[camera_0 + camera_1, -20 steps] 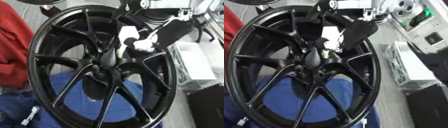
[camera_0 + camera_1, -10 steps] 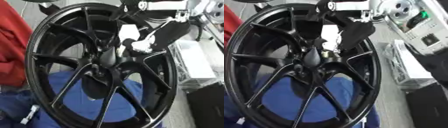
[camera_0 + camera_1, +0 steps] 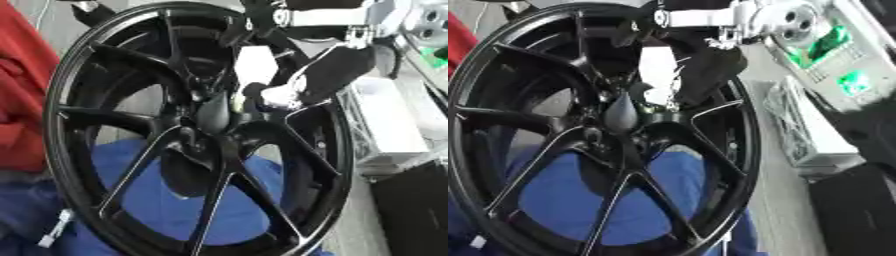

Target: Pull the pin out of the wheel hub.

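Blue cloth (image 3: pixel 166 200) behind the lower half of the frame, red fabric (image 3: pixel 22 90) along the left edge, grey floor on the right with a white box in clear plastic wrap and a dark box (image 3: pixel 411 210) in the lower right corner.

Black multi-spoke wheel (image 3: pixel 79 115) stands upright and tilted, filling most of both views. Its hub (image 3: pixel 214 142) sits roughly mid-frame where the spokes meet.

Right hand (image 3: pixel 328 75) comes in from the upper right across the wheel's face, black palm over the upper spokes, silver wrist section (image 3: pixel 702 19) above it at the top edge. Its fingers (image 3: pixel 271 95) reach down to a spot just above and right of the hub centre. They look curled in toward the hub, but whether they're pinching anything: can't tell, too blurred.

Dark teardrop-shaped piece (image 3: pixel 620 112) pokes out of the hub, point up, just left of and below the fingertips. Likely the pin, not certain. It appears seated in the hub, close beside the fingers; contact can't be confirmed.

White six-sided patch (image 3: pixel 254 67) shows in front of the spokes directly beside the hand, on its left.

Left hand isn't visible in either view.

Small white tag-like object (image 3: pixel 54 231) lies on the blue cloth at lower left, outside the rim.
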You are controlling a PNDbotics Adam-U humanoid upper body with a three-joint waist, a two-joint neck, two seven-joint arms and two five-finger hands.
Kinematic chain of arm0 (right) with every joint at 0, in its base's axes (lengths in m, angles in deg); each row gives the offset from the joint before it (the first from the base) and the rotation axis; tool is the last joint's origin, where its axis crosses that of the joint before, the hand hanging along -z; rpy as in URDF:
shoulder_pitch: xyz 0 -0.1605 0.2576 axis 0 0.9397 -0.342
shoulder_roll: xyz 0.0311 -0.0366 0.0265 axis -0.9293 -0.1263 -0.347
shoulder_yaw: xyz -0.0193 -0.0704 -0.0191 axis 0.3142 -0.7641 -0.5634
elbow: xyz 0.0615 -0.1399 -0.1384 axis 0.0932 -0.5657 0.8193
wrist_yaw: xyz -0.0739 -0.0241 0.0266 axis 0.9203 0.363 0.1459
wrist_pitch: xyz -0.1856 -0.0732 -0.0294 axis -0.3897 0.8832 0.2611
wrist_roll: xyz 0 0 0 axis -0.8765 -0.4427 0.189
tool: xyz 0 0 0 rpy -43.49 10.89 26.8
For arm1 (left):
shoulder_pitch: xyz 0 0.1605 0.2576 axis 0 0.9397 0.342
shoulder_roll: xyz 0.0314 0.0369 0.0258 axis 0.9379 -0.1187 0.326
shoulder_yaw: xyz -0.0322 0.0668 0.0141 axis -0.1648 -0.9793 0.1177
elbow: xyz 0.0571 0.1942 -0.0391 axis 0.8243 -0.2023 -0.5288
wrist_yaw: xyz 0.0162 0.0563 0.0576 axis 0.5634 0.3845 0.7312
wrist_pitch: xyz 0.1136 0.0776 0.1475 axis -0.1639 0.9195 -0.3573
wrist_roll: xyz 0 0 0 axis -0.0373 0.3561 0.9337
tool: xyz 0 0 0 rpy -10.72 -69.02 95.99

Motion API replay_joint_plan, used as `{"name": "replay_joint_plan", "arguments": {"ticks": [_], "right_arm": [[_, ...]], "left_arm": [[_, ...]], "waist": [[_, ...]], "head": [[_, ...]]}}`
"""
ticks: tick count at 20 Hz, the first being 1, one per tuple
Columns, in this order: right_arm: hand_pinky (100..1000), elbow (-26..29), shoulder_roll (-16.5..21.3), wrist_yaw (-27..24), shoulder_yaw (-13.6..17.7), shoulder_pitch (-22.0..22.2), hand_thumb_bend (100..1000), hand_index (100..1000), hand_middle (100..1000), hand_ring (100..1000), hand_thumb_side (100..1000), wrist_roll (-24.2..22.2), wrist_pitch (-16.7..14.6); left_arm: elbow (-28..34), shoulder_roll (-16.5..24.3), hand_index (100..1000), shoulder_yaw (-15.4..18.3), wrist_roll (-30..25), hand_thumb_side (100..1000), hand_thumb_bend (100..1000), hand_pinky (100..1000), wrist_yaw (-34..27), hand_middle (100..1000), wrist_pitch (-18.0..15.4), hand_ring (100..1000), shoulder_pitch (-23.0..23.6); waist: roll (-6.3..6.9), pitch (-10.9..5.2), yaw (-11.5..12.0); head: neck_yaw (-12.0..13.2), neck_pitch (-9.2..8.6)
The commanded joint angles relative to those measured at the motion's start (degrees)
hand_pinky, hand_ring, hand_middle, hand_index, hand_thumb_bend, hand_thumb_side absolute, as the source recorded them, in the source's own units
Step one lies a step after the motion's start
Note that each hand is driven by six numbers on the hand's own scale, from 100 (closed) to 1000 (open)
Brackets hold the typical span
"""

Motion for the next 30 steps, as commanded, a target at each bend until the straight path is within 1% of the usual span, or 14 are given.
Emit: {"name": "replay_joint_plan", "arguments": {"ticks": [1,12,18,23,26,30], "right_arm": [[918,0.34,2.07,0.39,1.24,-0.42,224,936,892,934,507,-0.38,0.73],[918,-0.99,1.95,0.83,1.63,-0.36,223,936,891,933,499,0.60,0.31],[918,-1.74,1.79,0.79,1.46,-0.12,228,937,892,933,511,0.67,-0.04],[918,-2.04,1.57,0.39,1.56,-0.22,229,938,891,932,497,0.78,-0.01],[919,-2.35,1.41,0.65,1.19,0.02,260,941,894,934,489,0.39,-0.17],[918,-2.85,1.29,0.88,1.34,0.15,253,938,892,933,487,0.47,-0.25]], "left_arm": [[1.24,1.34,660,-0.01,-0.20,580,402,706,0.25,578,-0.08,642,-0.36],[1.24,1.42,660,-0.02,-0.32,582,400,707,0.45,578,-0.14,642,-0.41],[1.24,1.34,660,-0.01,-0.38,583,393,708,0.50,578,-0.09,642,-0.37],[1.24,1.26,659,0.05,-0.33,582,397,708,0.52,577,-0.03,642,-0.25],[1.24,1.29,660,0.01,-0.43,583,396,709,0.51,577,-0.04,642,-0.33],[1.24,1.27,660,0.05,-0.44,583,395,709,0.53,577,0.01,642,-0.27]], "waist": [[0.65,-0.78,-0.07],[0.63,-0.16,-0.04],[0.56,-0.05,-0.04],[0.47,-0.09,-0.11],[0.36,0.02,-0.06],[0.25,0.03,-0.11]], "head": [[-0.28,-0.62],[-0.33,-1.79],[-0.40,-2.17],[-0.32,-2.19],[-0.36,-2.42],[-0.21,-2.58]]}}
